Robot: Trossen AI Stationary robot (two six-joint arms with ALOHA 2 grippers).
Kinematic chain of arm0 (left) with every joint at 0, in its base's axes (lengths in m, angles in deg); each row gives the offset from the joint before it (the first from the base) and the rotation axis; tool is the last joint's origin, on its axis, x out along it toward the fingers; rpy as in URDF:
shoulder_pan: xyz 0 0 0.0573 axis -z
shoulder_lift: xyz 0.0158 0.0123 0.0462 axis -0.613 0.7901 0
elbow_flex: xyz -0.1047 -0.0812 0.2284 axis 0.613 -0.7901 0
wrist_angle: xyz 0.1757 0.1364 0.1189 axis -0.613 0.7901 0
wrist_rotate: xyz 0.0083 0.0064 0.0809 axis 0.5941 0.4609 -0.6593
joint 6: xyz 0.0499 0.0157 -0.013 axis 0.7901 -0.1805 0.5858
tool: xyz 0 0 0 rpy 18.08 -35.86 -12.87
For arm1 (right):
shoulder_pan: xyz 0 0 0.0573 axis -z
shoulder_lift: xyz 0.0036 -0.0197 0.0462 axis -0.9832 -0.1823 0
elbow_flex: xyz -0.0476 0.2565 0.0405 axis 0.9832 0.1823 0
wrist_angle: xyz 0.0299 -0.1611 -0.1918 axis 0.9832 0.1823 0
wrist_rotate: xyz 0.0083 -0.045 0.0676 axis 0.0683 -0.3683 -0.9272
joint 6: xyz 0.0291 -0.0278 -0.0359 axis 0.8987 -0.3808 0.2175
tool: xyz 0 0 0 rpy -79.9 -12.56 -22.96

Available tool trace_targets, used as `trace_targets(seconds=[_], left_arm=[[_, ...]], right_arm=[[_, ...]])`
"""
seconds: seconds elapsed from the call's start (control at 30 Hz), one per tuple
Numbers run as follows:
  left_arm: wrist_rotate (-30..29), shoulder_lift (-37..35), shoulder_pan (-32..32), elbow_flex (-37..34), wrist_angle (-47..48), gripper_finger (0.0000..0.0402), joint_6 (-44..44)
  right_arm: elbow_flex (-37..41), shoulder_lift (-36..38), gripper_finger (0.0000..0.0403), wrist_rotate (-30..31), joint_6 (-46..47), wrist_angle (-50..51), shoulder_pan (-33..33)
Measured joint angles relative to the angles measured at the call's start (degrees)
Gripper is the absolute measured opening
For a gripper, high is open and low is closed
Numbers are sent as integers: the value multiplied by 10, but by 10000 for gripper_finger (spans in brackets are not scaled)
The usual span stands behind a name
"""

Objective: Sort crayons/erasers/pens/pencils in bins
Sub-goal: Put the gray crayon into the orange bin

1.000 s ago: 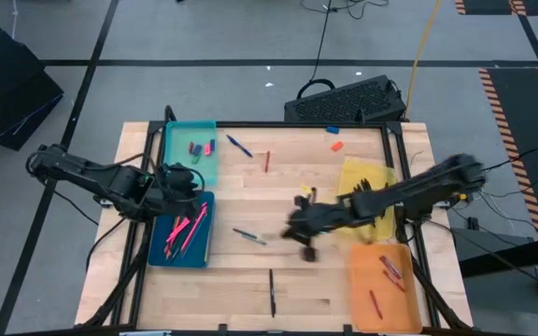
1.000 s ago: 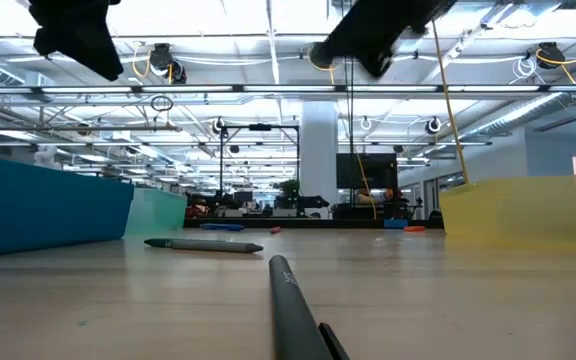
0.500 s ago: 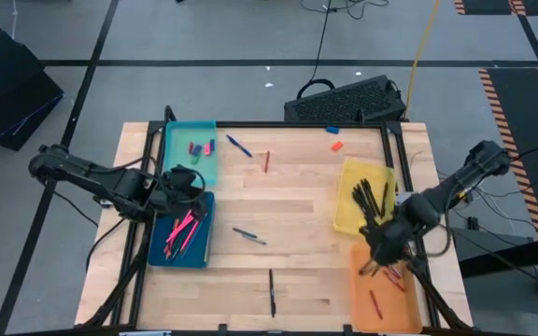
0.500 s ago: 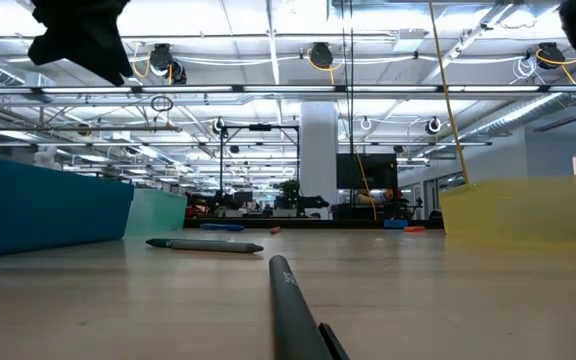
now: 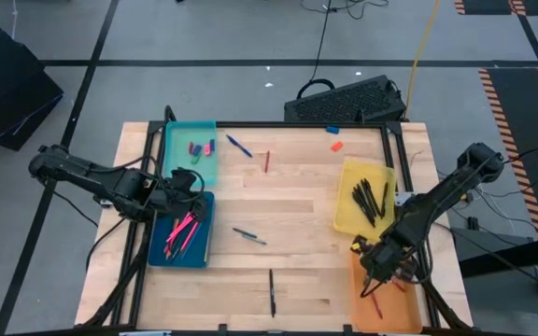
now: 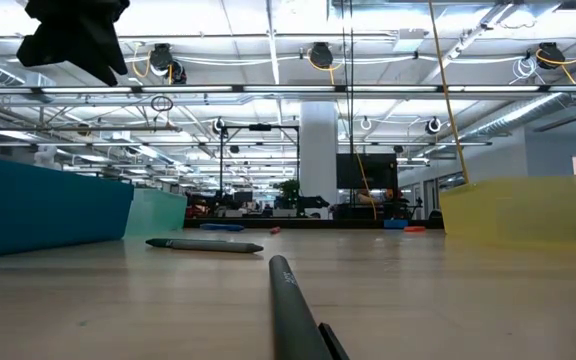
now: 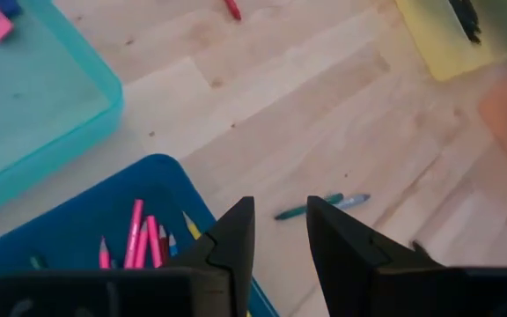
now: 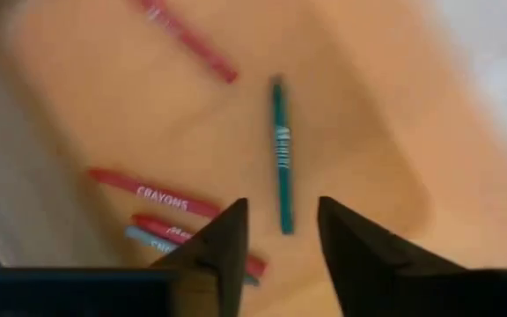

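Observation:
My right gripper hangs open over the orange bin, nothing between its fingers. In that bin lie a green crayon and red crayons. My left gripper waits open above the far end of the dark blue bin, which holds pink pencils. The teal bin holds erasers. Black pens fill the yellow bin. A red crayon, a blue pen, a teal pen and a black pen lie flat on the table.
An orange eraser and a blue eraser lie near the table's far edge. A black case sits beyond that edge. The black frame rails run along the table's sides.
My right gripper has swept from the table's middle toward the right edge and then toward the near edge, ending above the orange bin. The loose pens and the red crayon on the table have stayed in place.

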Motion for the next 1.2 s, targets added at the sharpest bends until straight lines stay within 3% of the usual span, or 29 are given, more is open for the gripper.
trace_targets(seconds=[0.17,0.27,0.33,0.53,0.63,0.73,0.9,1.1,1.2], left_arm=[[32,-2,1,0,0,106,49],[34,-6,1,0,1,106,92],[25,-10,-3,0,1,106,115],[-21,-14,-17,0,0,106,136],[-18,-14,-17,0,0,106,158],[-16,-14,-17,0,-13,106,162],[-17,-13,-17,0,-31,106,162],[-5,-11,-17,0,-30,106,171],[1,-11,-17,0,-30,106,192]], right_arm=[[-122,-4,195,137,75,86,8],[-186,-37,217,215,74,30,40],[-204,-79,220,244,83,-56,82],[-199,-250,210,247,71,-419,203],[-200,-326,206,239,70,-600,233],[-200,-386,205,230,87,-693,247],[-200,-444,205,240,120,-695,251],[-201,-477,205,375,177,-680,236],[-201,-478,204,392,236,-659,235]])
